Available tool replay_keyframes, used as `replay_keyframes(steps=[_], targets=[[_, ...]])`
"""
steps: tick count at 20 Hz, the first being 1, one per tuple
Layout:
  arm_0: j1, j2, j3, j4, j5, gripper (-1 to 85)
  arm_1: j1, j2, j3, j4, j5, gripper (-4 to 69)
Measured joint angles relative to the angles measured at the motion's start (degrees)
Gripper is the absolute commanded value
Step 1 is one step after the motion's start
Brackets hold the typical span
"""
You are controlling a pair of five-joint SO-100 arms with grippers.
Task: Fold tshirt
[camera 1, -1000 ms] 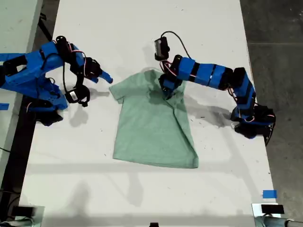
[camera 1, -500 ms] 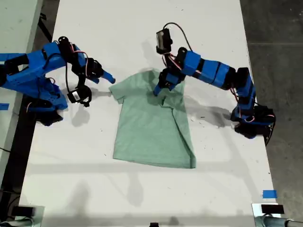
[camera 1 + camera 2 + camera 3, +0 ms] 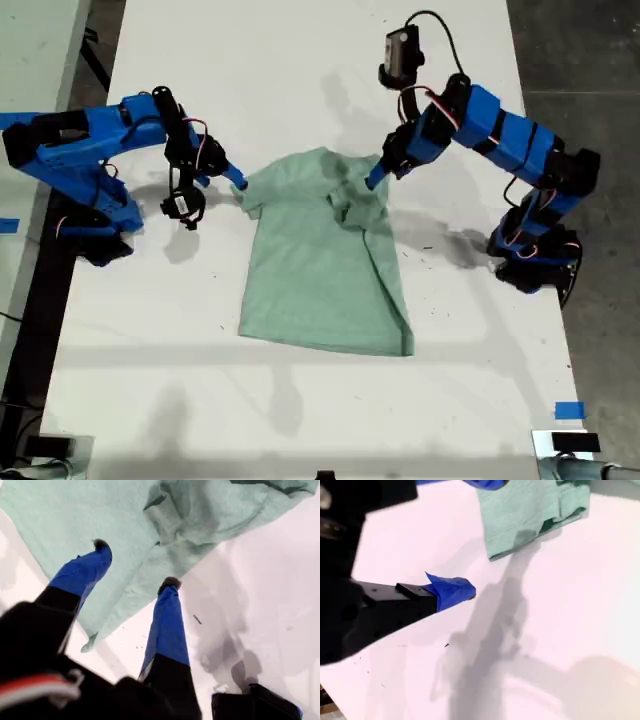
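Moved: my first gripper [image 3: 372, 181] has lifted off the middle of the tshirt [image 3: 320, 270] and pulled back to the shoulder edge; my second gripper [image 3: 238, 183] has edged closer to the sleeve.
Arms: two, both blue, one at each side of the table [image 3: 300, 60] in the exterior view.
Grippers: two.
Tshirt: one, pale mint green, lying flat on the table between the two grippers.
Tshirt shape: the side under my first gripper is folded inward over the body, with rumpled cloth near the collar; the sleeve toward my second gripper is spread out flat.
First gripper: released, its two fingers spread apart with nothing between them [image 3: 136, 563]. It hangs above the tshirt [image 3: 60, 520], one fingertip over the cloth and the other at the cloth's edge, with bare table on the far side of that edge.
Second gripper: one blue fingertip [image 3: 452, 591] shows over bare table, with the sleeve of the tshirt [image 3: 520, 510] just ahead of it and not touching. I cannot tell whether these jaws are spread or closed.
Table: one, white, with faint dark specks below my first gripper.
Tape: one small blue piece [image 3: 569, 410] on the table, well apart from both grippers.
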Motion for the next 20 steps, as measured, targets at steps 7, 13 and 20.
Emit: replay_keyframes(steps=[7, 13, 20], targets=[[-1.58, -17.14, -13.54, 0.00, 3.60, 31.7, 0.00, 5.27, 5.98, -0.70, 0.35, 19.6], [-5.27, -27.60, -13.80, -6.24, 5.71, 29.5, 0.00, 9.05, 10.02, -0.88, 0.44, 18.4], [-5.80, -31.11, -17.84, -9.14, 6.94, 0.1, -0.26, 14.15, 16.00, -3.16, 1.14, 17.7]])
